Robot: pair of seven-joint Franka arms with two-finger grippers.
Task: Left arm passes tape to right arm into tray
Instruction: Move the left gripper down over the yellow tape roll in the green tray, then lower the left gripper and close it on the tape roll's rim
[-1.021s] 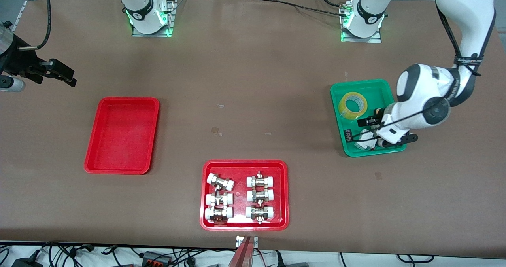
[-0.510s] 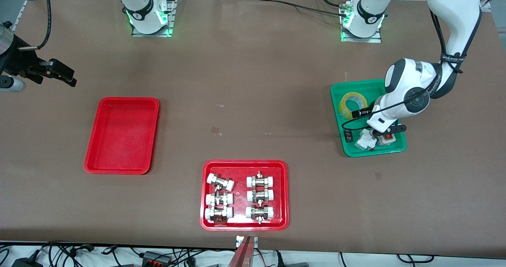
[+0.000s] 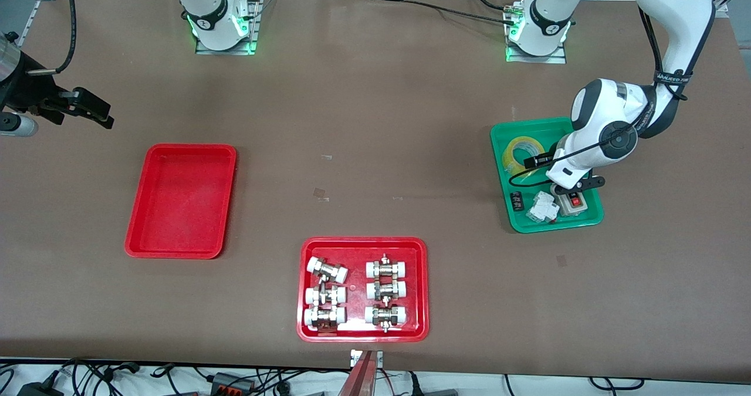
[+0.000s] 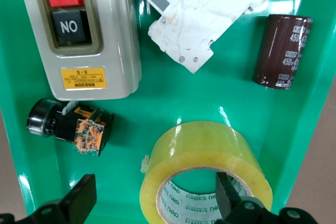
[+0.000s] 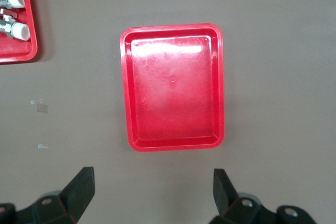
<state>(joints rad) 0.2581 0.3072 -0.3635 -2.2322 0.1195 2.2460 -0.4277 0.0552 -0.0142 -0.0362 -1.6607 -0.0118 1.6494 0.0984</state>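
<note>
The left end effector point(image 4: 157, 203) has swung off the switch box point(image 3: 572, 201) and now hangs over the tape point(image 3: 525, 155) in the green tray point(image 3: 504, 202), fingers spread, one tip over the core. Still the pickup step: next, drop and pinch the roll's wall. The right end effector point(image 5: 152, 195) waits spread above the counter point(image 3: 364, 120), near the tray point(image 3: 138, 232).

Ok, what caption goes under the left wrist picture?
Open left gripper over the green tray, one finger above the tape roll's core.
</note>
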